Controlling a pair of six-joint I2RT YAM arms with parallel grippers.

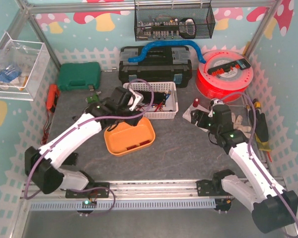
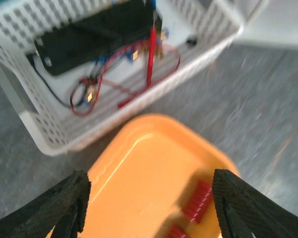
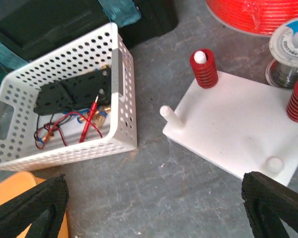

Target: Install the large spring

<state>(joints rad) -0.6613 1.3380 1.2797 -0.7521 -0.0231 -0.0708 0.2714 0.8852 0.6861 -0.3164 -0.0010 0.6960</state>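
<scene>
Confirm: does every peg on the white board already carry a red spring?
No, the thin peg at the left corner of the white board stands bare, while red springs sit on two other pegs.

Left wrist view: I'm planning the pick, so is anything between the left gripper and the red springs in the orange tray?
Nothing visible does. The red springs lie uncovered in the orange tray below the left gripper, whose jaws stand apart. The white basket sits beyond the tray, off that path.
</scene>
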